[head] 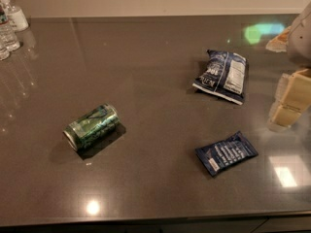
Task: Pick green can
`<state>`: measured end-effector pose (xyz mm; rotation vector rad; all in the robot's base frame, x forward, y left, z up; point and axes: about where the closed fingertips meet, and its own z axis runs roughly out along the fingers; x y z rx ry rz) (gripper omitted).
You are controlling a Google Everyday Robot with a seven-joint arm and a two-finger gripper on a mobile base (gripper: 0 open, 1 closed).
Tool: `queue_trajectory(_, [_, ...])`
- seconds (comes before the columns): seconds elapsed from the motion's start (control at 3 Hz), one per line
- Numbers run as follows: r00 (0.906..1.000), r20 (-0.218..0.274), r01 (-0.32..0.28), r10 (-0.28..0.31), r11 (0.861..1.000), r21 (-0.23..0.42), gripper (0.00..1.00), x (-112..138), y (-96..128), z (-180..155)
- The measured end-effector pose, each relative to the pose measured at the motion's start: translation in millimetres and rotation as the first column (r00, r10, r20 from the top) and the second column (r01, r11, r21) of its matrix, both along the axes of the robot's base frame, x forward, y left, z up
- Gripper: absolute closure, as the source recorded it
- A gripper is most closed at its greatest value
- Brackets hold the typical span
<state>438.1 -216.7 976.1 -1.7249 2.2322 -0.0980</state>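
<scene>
The green can (91, 126) lies on its side on the dark grey table (155, 72), left of centre, its silver rim end pointing to the lower left. It is shiny dark green with lighter green and black markings. My gripper (290, 101) is at the right edge of the view, cream-coloured and partly cut off, far to the right of the can and above the table. A large blue snack bag is seen between it and the can's place.
A large blue snack bag (221, 75) lies right of centre. A small blue packet (226, 153) lies in front of it. Clear bottles (9, 23) stand at the far left corner. The table's front edge runs along the bottom.
</scene>
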Motion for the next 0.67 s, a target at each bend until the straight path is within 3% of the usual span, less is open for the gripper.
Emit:
queue_trajectory(0.33, [1.0, 0.0, 0.0, 0.0, 1.0, 0.0, 0.0, 0.0, 0.0, 0.0])
queue_trajectory(0.67, [0.9971, 0.015, -0.074, 0.074, 0.997, 0.001, 0.0, 13.8, 26.0, -0.2])
